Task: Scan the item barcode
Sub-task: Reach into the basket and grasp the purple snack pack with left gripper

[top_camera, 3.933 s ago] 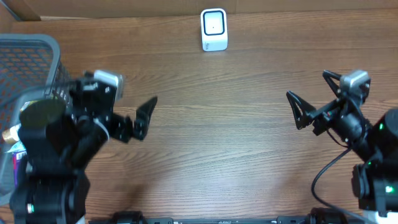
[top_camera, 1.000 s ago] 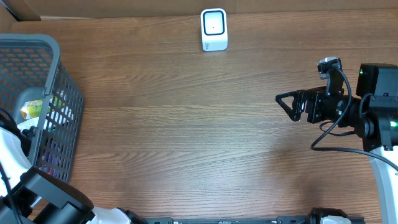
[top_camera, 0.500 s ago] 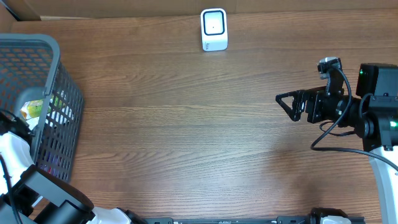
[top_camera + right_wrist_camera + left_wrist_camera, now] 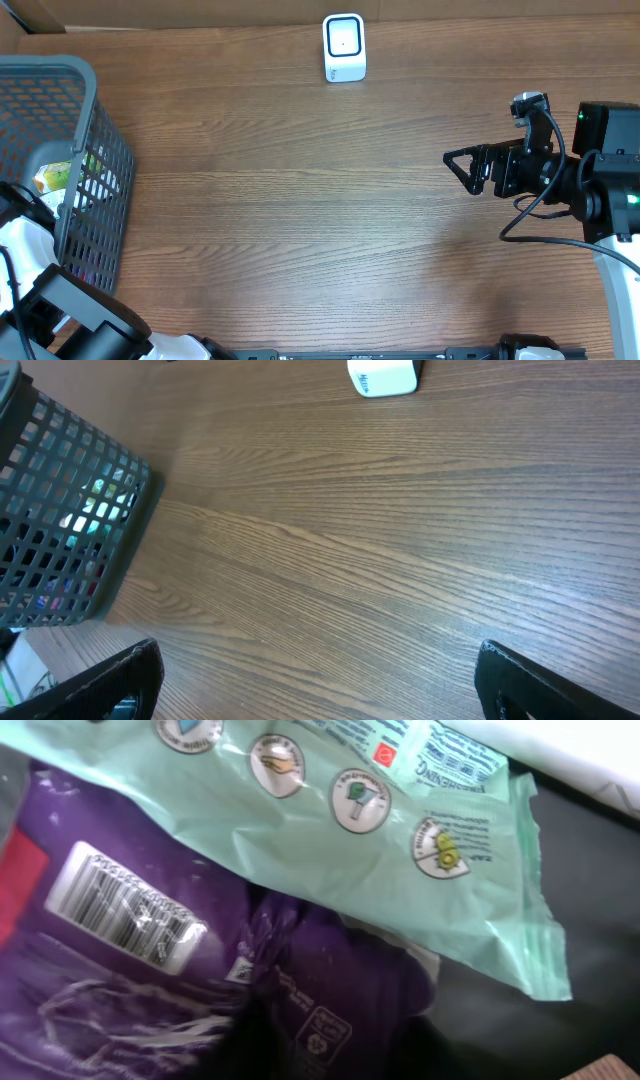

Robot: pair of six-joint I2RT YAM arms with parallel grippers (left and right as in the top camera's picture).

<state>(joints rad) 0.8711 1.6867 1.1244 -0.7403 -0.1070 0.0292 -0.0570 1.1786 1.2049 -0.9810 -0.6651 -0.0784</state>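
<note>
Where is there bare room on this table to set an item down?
Bare tabletop spans from the basket to the right pincer, up to the scanner. Crowded inside the basket: a green packet overlies a purple packet.

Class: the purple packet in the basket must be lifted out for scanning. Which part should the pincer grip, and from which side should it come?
Probably the bunched fold in the middle of the purple packet, right of its white barcode label, coming straight down from above. The soft film is raised there, the label would stay uncovered, and the mint-green packet overlaps only the upper edge.
</note>
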